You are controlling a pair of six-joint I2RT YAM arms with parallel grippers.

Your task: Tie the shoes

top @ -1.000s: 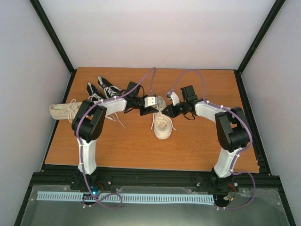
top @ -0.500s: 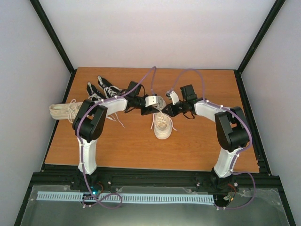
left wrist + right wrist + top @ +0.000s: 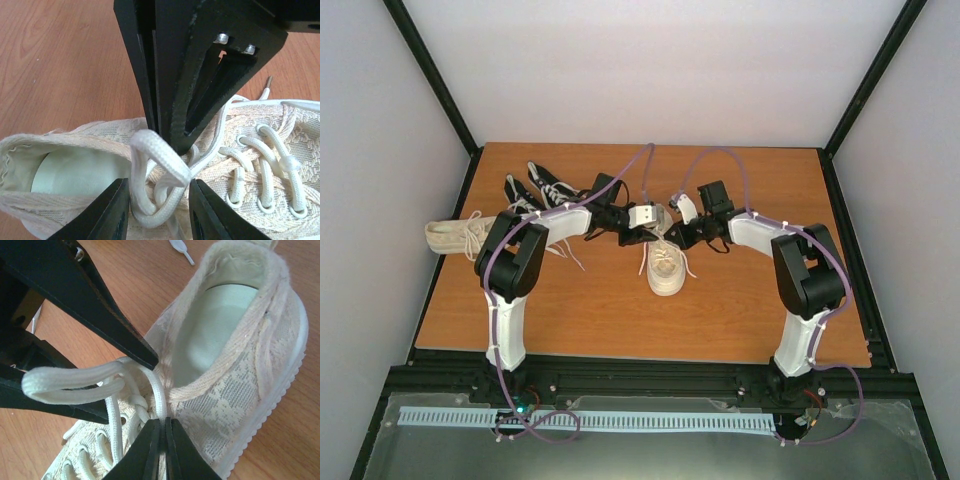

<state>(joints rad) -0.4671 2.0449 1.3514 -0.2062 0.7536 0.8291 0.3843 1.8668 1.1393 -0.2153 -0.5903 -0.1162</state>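
A cream shoe [image 3: 665,268] lies at mid-table, toe toward me. My left gripper [image 3: 645,233] hangs over its tongue. In the left wrist view its fingers [image 3: 107,210] stand apart on either side of a lace loop [image 3: 160,170], so the gripper [image 3: 160,212] is open. My right gripper [image 3: 673,238] meets it from the right and is shut on a lace strand [image 3: 159,390] by the shoe's collar [image 3: 235,365], at its fingertips [image 3: 162,440]. The second cream shoe [image 3: 450,236] lies at the far left. Two black shoes [image 3: 535,187] lie behind it.
Loose lace ends [image 3: 570,258] trail on the wood beside the centre shoe [image 3: 688,266] and by the left arm. A lace tip lies on the wood behind the heel [image 3: 181,250]. The table's black frame edge [image 3: 640,352] runs along the front.
My right gripper has shifted slightly left and back, closer to the shoe's collar. My left gripper has barely moved.
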